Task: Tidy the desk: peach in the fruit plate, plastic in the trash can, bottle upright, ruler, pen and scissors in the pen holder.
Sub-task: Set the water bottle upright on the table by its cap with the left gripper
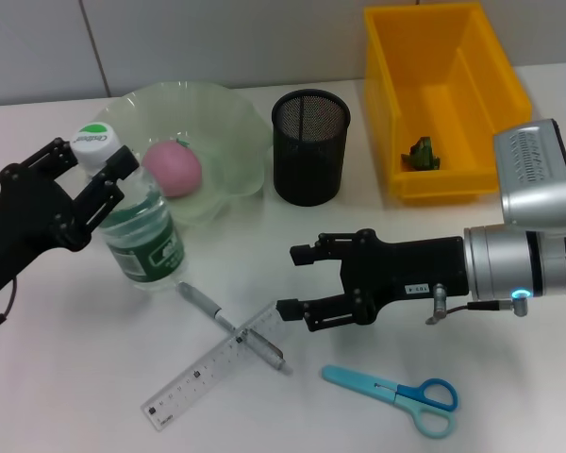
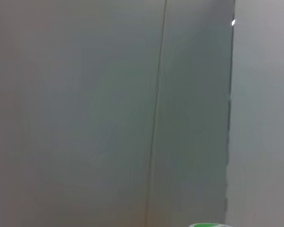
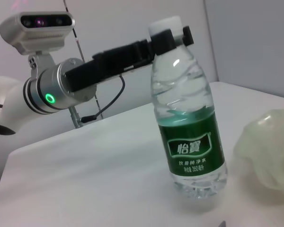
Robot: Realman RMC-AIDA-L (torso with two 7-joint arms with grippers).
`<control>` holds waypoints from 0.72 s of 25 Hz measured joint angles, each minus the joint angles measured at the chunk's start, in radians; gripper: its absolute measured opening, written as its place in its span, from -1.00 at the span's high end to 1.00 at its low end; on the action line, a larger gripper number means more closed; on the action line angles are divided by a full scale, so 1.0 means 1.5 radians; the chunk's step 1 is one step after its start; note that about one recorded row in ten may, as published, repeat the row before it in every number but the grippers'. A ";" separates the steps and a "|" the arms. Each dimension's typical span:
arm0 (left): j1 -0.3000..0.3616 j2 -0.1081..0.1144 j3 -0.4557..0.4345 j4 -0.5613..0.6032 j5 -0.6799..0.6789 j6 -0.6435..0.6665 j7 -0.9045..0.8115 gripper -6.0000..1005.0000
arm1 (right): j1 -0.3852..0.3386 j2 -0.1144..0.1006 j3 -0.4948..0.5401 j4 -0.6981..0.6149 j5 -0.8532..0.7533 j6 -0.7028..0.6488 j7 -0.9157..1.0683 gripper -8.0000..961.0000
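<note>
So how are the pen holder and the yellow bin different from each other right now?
The pen holder is a round black mesh cup, while the yellow bin is a solid-walled rectangular box. The holder is the smaller of the two, and it stands next to the fruit plate, while the bin sits beyond it on the robot's right. The bin holds a small green item; nothing shows in the holder. Both stand upright with open tops.

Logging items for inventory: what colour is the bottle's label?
Green, with white lettering; the bottle's label shows best in the right wrist view.
</note>
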 joint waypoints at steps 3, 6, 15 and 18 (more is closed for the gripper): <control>0.003 0.000 -0.007 0.001 0.000 -0.014 0.016 0.12 | 0.000 0.000 0.002 0.000 0.002 0.000 0.000 -0.71; 0.006 0.001 -0.020 0.002 0.000 -0.035 0.031 0.12 | 0.002 0.000 0.001 0.000 0.003 0.000 0.003 -0.71; 0.009 0.001 -0.024 0.004 0.000 -0.077 0.048 0.12 | 0.005 0.000 0.001 0.001 0.005 0.000 0.005 -0.70; 0.009 0.001 -0.030 0.004 0.000 -0.085 0.054 0.12 | 0.006 0.001 0.002 0.002 0.005 0.000 0.005 -0.71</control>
